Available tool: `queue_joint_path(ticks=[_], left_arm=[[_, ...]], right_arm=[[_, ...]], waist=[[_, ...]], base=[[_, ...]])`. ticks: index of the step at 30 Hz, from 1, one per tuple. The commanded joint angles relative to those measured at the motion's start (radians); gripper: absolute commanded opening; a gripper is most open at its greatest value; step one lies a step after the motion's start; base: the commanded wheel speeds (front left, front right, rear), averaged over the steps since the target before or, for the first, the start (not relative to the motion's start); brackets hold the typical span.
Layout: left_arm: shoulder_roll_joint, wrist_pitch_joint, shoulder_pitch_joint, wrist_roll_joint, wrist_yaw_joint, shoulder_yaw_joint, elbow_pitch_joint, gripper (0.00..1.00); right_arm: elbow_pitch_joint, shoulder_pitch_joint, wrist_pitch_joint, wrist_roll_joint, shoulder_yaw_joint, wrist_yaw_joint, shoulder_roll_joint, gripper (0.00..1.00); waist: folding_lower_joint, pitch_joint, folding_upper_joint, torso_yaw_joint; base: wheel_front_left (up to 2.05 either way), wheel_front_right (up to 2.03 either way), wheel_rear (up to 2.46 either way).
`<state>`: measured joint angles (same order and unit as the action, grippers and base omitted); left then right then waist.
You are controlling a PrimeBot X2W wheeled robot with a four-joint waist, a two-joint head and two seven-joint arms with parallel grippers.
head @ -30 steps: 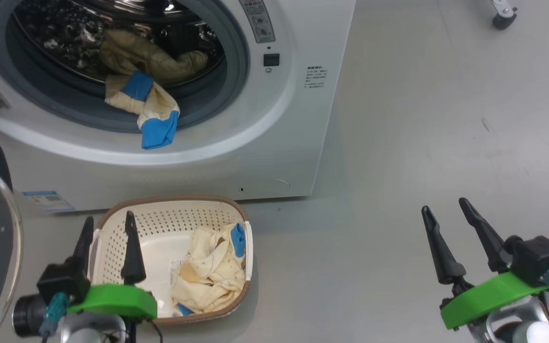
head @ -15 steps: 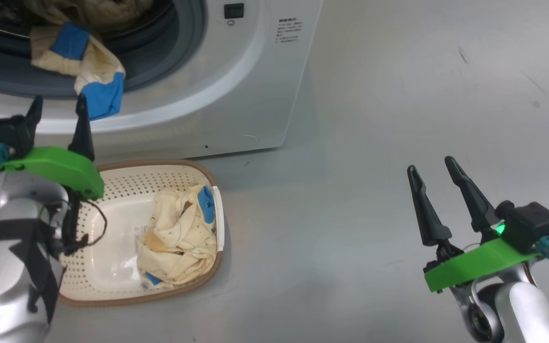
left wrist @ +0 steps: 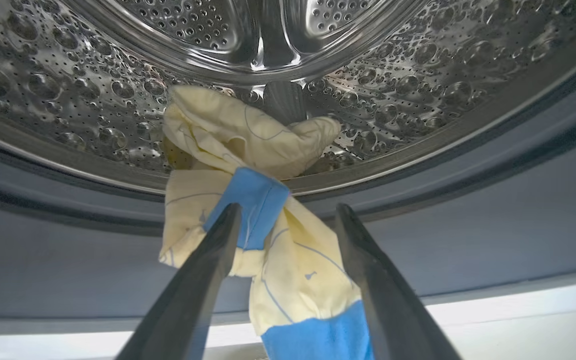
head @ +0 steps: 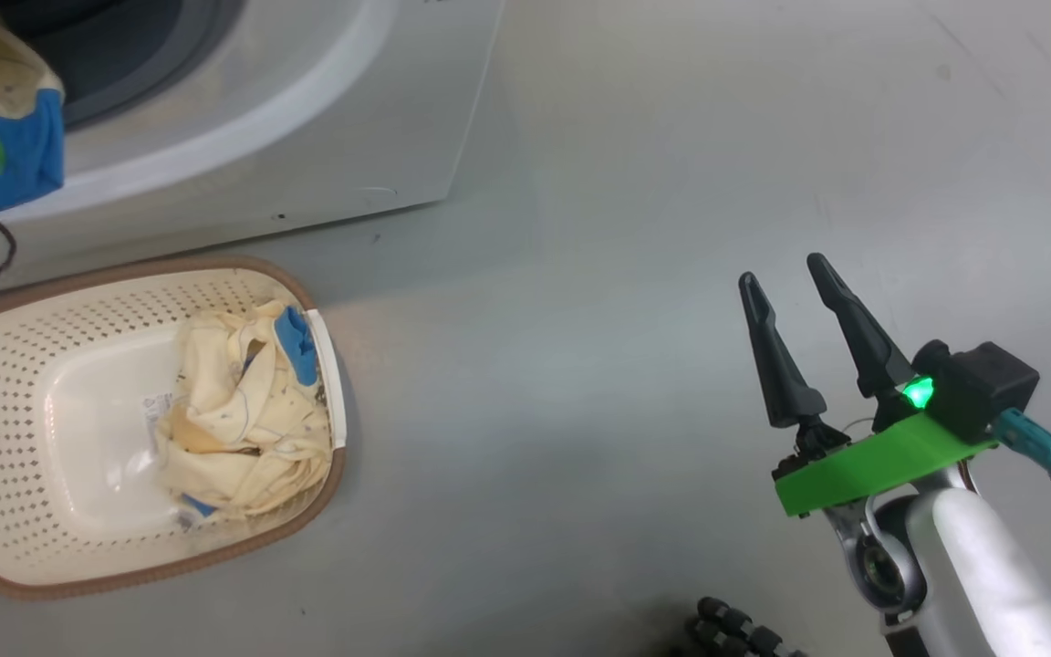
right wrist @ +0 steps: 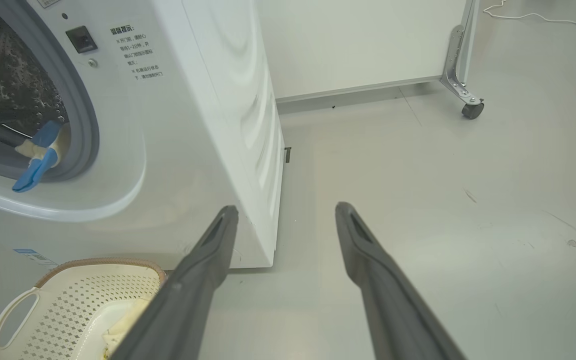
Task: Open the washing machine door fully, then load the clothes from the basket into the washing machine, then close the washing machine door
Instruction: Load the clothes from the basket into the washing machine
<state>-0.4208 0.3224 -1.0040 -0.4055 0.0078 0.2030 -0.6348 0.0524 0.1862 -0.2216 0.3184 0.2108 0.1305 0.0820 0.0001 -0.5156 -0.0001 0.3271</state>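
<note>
Two open end effectors, nothing held. Left end effector (left wrist: 288, 207) at washer (head: 306, 137) mouth, fingers (left wrist: 203, 280) either side of garment (left wrist: 293, 265) hanging over seal (left wrist: 468, 240). Right end effector (head: 782, 269) above floor (head: 580, 365). Clothes (head: 238, 420) in basket (head: 24, 566), near washer.

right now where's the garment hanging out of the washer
In the left wrist view the garment drapes from the drum over the grey seal, just ahead of the open left gripper; top left in the head view.
</note>
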Motion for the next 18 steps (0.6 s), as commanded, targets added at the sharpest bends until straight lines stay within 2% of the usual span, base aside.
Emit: queue_joint_path(ticks=[1,7,8,11,18], left_arm=[[-0.069,0.046,-0.067,-0.006,-0.002,-0.031,0.02,1.0],[-0.11,0.229,-0.157,-0.011,0.016,-0.023,-0.006,1.0],[-0.125,0.289,-0.177,-0.009,0.024,-0.017,-0.001,1.0],[-0.135,0.342,-0.191,-0.017,0.036,-0.022,0.003,1.0],[-0.184,0.493,-0.203,-0.008,0.104,-0.025,0.033,1.0]], right_arm=[[-0.015,0.021,-0.019,0.011,0.024,0.0,0.003,1.0],[0.014,0.05,-0.033,0.032,0.043,0.0,-0.001,1.0],[0.021,0.059,-0.035,0.039,0.051,0.0,-0.003,1.0],[0.027,0.066,-0.037,0.046,0.057,0.0,-0.005,1.0],[0.035,0.093,-0.04,0.064,0.068,0.0,-0.012,1.0]], waist=[[-0.0001,-0.034,0.0001,0.03],[-0.0001,-0.071,0.0001,0.058],[-0.0001,-0.082,0.0001,0.068],[-0.0001,-0.093,0.0001,0.077],[-0.0001,-0.131,0.0001,0.105]], base=[[0.0,0.0,0.0],[0.0,0.0,0.0],[0.0,0.0,0.0],[0.0,0.0,0.0],[0.0,0.0,0.0]])
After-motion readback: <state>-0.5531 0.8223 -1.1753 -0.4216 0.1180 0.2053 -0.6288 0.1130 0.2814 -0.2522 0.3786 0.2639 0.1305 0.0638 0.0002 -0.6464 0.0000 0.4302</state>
